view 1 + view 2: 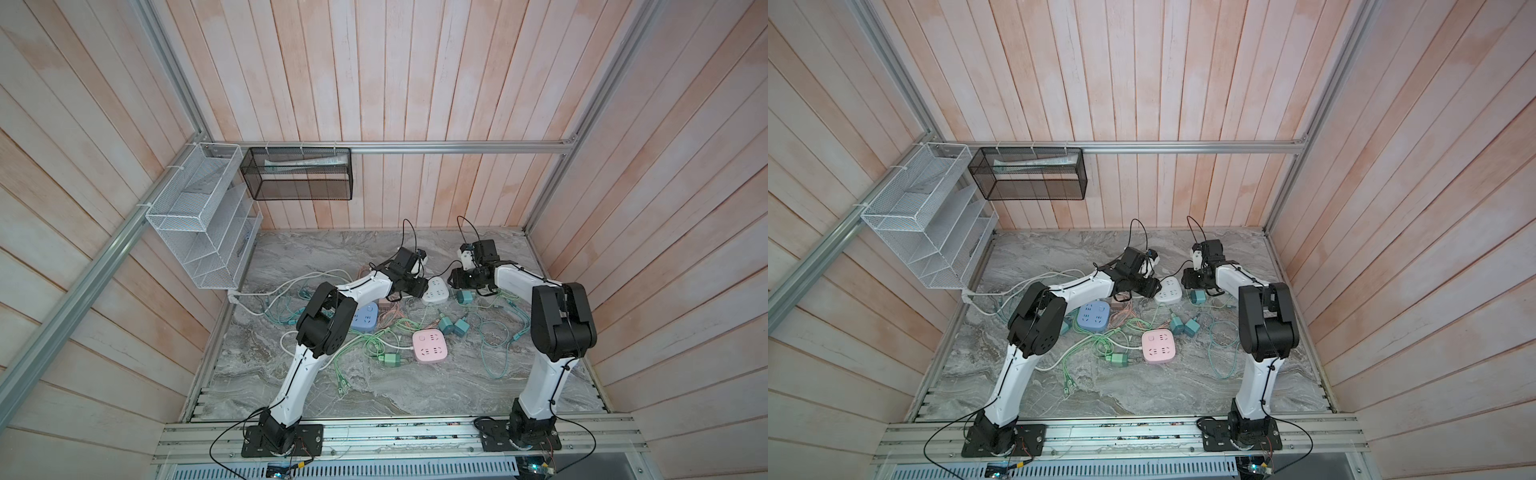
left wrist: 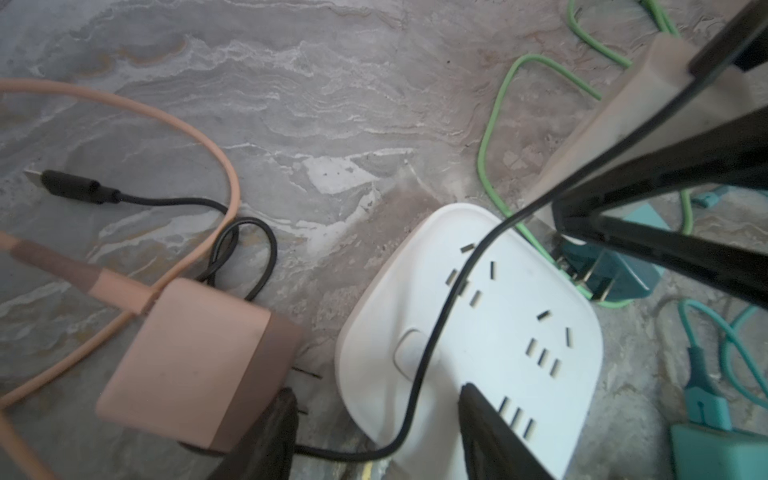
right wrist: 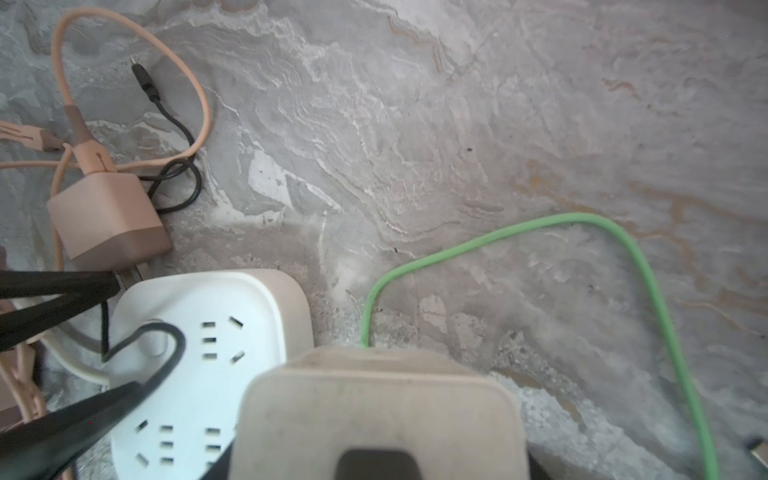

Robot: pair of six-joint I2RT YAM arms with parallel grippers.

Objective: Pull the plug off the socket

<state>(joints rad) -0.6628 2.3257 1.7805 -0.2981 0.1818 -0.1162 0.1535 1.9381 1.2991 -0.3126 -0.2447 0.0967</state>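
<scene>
The white socket [image 1: 435,291] [image 1: 1169,291] lies on the marble between my two grippers. Every slot that shows on its face [image 2: 478,332] [image 3: 208,365] is empty. My right gripper [image 1: 456,277] [image 2: 623,141] is shut on a cream plug [image 3: 382,407] [image 2: 615,116] and holds it by the socket's far corner, apart from its face. The plug hides the right fingertips in the right wrist view. My left gripper [image 2: 378,432] [image 1: 419,286] is open. One of its fingers [image 2: 490,436] is over the socket's top and the other stands beside the socket's edge.
A loose black cable [image 2: 432,345] drapes across the socket. A pink plug [image 2: 195,361] [image 3: 108,220] lies next to the left gripper, and a teal plug [image 2: 615,278] and green cable [image 3: 582,224] beyond. Blue [image 1: 365,318] and pink [image 1: 430,345] sockets lie nearer, among tangled cables.
</scene>
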